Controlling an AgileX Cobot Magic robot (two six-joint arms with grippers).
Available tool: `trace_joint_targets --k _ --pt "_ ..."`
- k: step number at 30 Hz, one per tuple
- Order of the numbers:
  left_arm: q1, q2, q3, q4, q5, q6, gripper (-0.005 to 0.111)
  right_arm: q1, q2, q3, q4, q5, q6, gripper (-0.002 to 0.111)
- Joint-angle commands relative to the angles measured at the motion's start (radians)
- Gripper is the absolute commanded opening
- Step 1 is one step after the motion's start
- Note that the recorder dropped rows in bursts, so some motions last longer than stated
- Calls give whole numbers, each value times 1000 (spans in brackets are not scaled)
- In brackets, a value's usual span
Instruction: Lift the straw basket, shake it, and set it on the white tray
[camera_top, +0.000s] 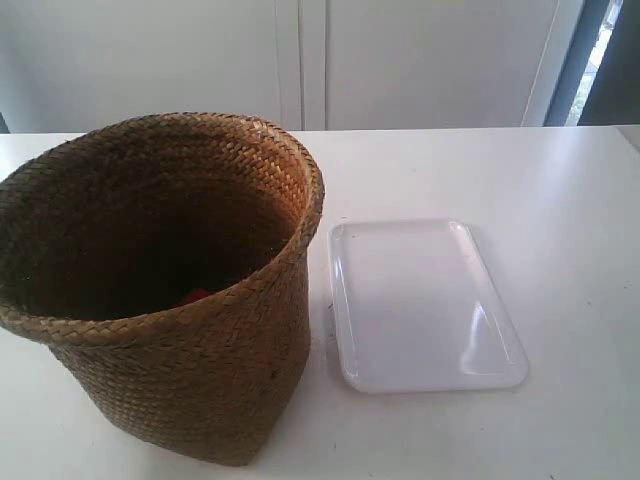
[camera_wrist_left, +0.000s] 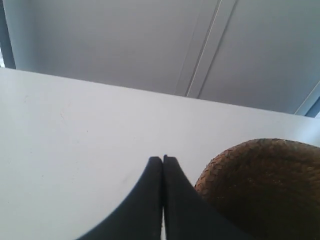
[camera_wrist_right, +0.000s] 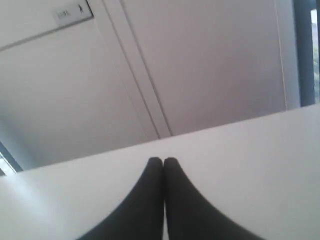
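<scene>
Carrying both task items, the broad white table is the work surface.

1. The large brown woven straw basket stands upright on the table at the exterior view's left, mouth open upward and wider at the braided rim than at the base. It is not yet on the tray. Judged from the weave, it is light for its bulk. The wall is likely to flex under a pinch, while the braided rim looks stiffer. The rough straw should resist slipping. The mouth is far too wide for one pair of fingers to span, so the recommended hold is a pinch across the rim wall, one arm at each of two opposite points.

2. The flat glossy white rectangular plastic tray lies just beside the basket at the exterior view's right, and a narrow strip of table appears to separate them. Its surface looks slick and the part looks light, so it may slide if the basket lands off-centre.

3. The left fingers are pressed together tip to tip with nothing between them, well above the table and near the basket wall. The right fingers are likewise closed on nothing, with only bare table ahead. Both pairs must open before any hold.

4. A small red item shows deep inside the basket; what it is cannot be told. Expect it to shift during shaking.
</scene>
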Motion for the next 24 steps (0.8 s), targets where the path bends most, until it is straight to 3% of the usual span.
trace_joint_targets --k 1,7,14,21,24 --pt "3 107 -46 -11 41 59 0 -5 42 -9 -7 61 -45 0" --pt "3 219 -119 -11 191 199 0 -5 57 -50 -7 165 -83 0" --pt "3 312 -249 -13 433 240 0 -5 175 -287 60 416 -195 0" --pt "3 397 -316 -87 622 242 0 -5 373 -571 365 919 -513 0" --pt "3 458 -362 -152 717 339 0 -5 466 -636 546 1098 -630 0"
